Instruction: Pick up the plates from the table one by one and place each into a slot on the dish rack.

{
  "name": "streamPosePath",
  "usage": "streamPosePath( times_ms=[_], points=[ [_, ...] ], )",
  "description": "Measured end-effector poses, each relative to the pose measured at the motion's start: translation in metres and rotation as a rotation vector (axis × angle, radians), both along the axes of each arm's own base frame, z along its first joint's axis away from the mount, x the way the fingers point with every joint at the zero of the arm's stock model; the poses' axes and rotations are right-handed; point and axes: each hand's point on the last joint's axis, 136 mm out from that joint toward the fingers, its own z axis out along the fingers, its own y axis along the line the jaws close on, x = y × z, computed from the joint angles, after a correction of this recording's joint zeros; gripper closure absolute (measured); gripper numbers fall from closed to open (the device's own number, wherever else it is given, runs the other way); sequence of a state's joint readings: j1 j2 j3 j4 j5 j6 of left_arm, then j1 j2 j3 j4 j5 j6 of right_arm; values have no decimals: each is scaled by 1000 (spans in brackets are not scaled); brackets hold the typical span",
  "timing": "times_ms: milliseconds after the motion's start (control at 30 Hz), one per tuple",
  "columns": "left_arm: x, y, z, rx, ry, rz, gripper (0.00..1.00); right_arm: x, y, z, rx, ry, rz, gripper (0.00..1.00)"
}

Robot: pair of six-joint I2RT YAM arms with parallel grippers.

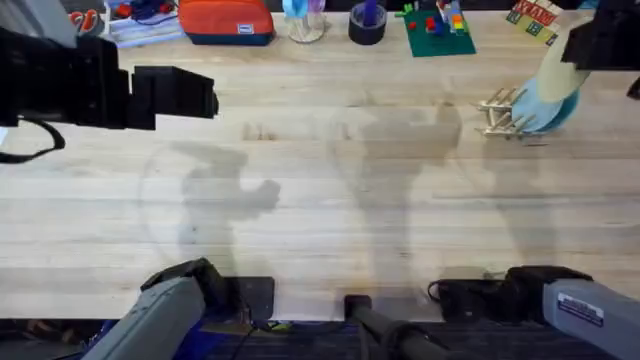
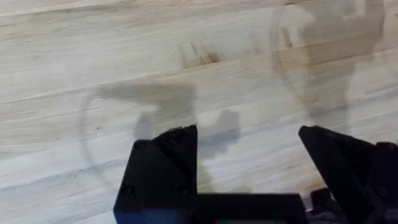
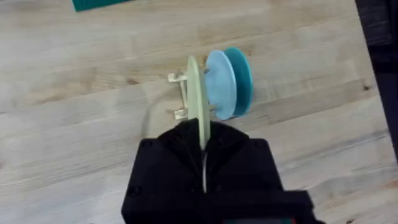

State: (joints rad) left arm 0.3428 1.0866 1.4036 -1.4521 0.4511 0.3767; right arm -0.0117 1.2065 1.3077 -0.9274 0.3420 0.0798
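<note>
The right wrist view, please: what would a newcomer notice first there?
First, the cream-yellow plate standing on edge, pinched in the right gripper over the dish rack. Next, the pale blue plate and teal plate upright in the rack just beyond it. Overhead, that rack sits at the table's far right.

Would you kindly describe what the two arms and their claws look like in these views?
Both arms are mostly black with grey link housings near their bases. The right arm carries a white label with small print; a black cable loops beside the left arm. The left claw and the right claw are blocky, angular matte black.
</note>
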Motion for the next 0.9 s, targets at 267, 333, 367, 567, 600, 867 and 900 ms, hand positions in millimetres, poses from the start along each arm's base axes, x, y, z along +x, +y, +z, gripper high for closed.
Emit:
streamPosePath(
  times_ms=[267, 333, 367, 567, 600, 867, 900],
  points=[
    [0, 0, 0, 0, 0, 0, 6, -1, -10, -8, -21, 29, 7, 970],
    [0, 0, 0, 0, 0, 0, 6, 0, -9, -9, -12, 33, 24, 970],
    [0, 0, 0, 0, 0, 0, 7, 0, -8, -9, -8, 33, 34, 970],
    [0, 0, 0, 0, 0, 0, 7, 4, -3, -9, 12, 24, 71, 972],
    [0, 0, 0, 0, 0, 0, 7, 4, -3, -9, 12, 26, 74, 970],
    [0, 0, 0, 0, 0, 0, 7, 9, -5, -22, 6, 73, 94, 970],
    [0, 0, 0, 0, 0, 0, 7, 9, -5, -23, 6, 77, 95, 970]
  ],
)
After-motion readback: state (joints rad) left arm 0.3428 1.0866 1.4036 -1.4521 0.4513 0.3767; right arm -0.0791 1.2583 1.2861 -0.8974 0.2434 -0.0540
